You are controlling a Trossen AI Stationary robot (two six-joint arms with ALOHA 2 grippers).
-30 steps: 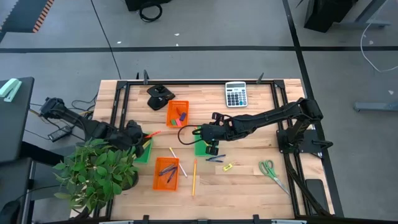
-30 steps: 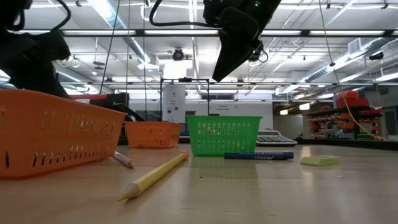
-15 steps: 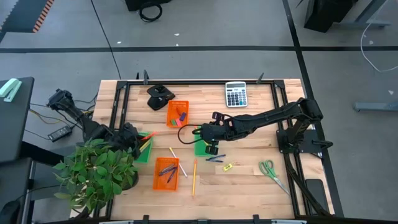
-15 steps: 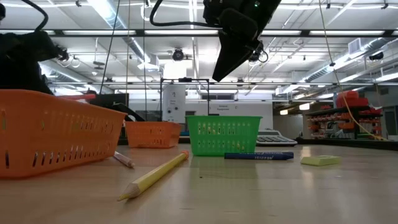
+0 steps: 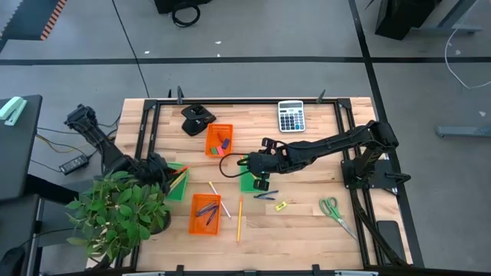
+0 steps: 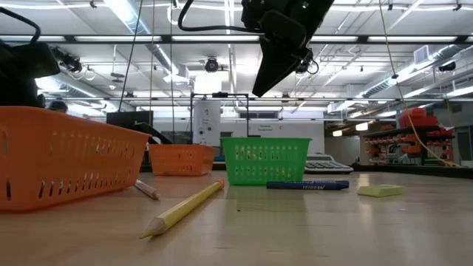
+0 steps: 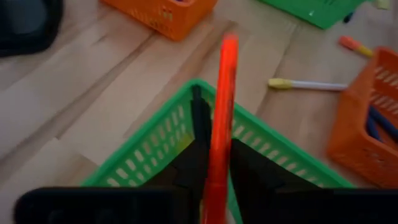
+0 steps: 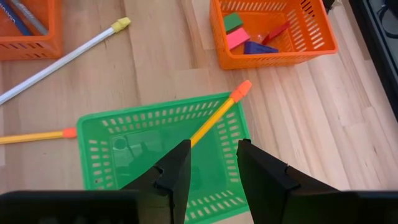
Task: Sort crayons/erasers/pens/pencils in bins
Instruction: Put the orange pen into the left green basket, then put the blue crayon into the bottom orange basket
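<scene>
While the left hand (image 7: 214, 186) gripped an orange crayon (image 7: 219, 118) above the green bin (image 7: 155, 146), loosening early risked it rolling onto the desk (image 7: 81, 87).

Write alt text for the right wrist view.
The right gripper, fingers apart, hovers over a green plastic tray with a yellow pencil leaning over its rim. Beyond sits an orange plastic tray of coloured erasers.
</scene>
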